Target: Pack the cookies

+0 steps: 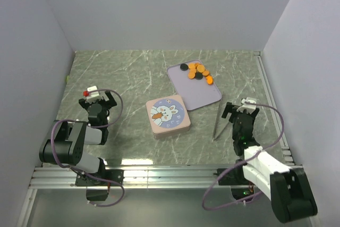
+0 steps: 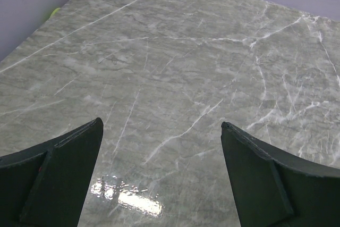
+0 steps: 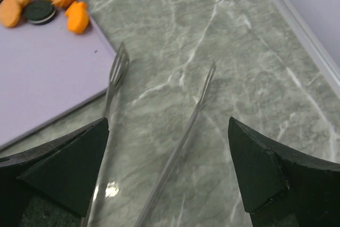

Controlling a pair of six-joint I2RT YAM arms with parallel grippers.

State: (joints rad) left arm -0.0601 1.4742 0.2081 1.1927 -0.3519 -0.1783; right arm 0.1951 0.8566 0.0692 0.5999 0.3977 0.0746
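Item 1, left gripper [image 2: 160, 131]: you are seeing its 2 dark fingers standing wide apart, holding nothing, with only bare marble table [image 2: 186, 51] showing between them. Item 2, right gripper [image 3: 169, 126]: its 2 fingers are likewise standing wide apart and gripping nothing. Item 3, metal tongs [image 3: 114, 78]: you are finding them lying on the table below and ahead of the right fingers, their 2 slim arms running away from the gripper toward the tray, the left arm ending in a flattened tip just beside the tray's edge; whether that arm is brushing the finger beside it cannot be told. Item 4, lavender tray [image 3: 48, 73]: it is lying flat on the right half of the table, beyond the tongs. Item 5, the cookies [image 1: 197, 71]: they are sitting in 1 loose cluster at the far end of the tray, mostly orange with 2 black ones showing from above; the right wrist view is also showing a round tan biscuit among them, and 1 orange piece is sitting at the cluster's edge nearest the tray's right rim. Item 6, square tin [image 1: 168, 115]: it is sitting closed near the table's centre, a rabbit picture on its pink lid, just beside the tray's near left corner and well apart from the left gripper, which is hanging over the table's left side.
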